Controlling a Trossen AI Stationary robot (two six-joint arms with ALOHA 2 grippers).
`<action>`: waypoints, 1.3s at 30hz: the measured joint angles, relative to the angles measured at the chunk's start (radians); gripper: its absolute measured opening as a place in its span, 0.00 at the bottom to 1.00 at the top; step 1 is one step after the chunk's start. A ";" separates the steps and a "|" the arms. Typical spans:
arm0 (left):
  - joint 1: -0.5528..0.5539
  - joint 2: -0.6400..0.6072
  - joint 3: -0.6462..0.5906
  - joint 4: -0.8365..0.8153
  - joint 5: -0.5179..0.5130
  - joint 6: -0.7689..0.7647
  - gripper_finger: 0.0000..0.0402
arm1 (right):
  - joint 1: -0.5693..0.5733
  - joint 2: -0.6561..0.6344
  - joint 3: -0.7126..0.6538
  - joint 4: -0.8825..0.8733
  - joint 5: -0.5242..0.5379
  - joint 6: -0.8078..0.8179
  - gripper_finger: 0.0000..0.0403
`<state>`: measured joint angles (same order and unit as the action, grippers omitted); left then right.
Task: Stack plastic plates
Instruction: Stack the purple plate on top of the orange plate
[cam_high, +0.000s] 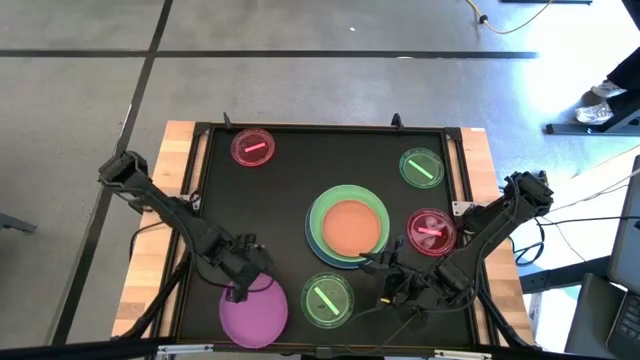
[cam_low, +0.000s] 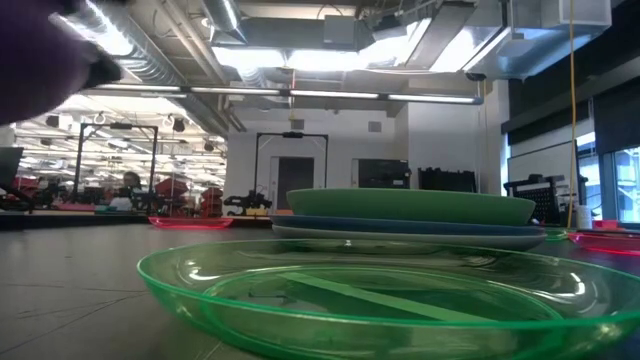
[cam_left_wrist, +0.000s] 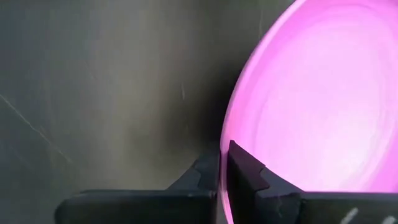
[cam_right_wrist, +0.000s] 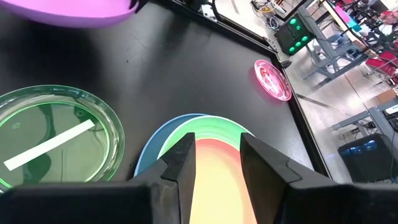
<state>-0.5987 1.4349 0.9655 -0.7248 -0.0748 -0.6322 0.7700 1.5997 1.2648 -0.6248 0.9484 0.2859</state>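
— Which step is in hand?
— The left end effector (cam_high: 240, 291) is clamped on the purple plate's (cam_high: 254, 311) rim at the counter's (cam_high: 275, 210) near edge — the carry comes next.
— Where to?
— Onto the orange plate (cam_high: 352, 226) topping the stack, while the right end effector (cam_high: 388, 268), fingers parted, stays beside it.

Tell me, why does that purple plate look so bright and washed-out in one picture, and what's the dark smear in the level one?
In the left wrist view the purple plate sits right at the lens, glowing and blurred, gripped at its rim. In the low view a blurred purple shape fills the corner; the ceiling lights glare.
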 joint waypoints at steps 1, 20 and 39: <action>0.010 0.000 0.017 -0.002 -0.014 0.014 0.02 | 0.000 0.000 0.000 0.001 0.000 0.000 0.29; 0.267 0.005 0.167 0.091 -0.308 0.119 0.03 | 0.000 0.000 0.000 0.003 0.000 0.002 0.29; 0.524 0.120 0.167 0.443 -0.306 0.309 0.03 | 0.000 -0.001 0.000 0.016 0.000 0.001 0.29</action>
<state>-0.0746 1.5549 1.1328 -0.2813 -0.3808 -0.3230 0.7700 1.5990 1.2648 -0.6089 0.9485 0.2871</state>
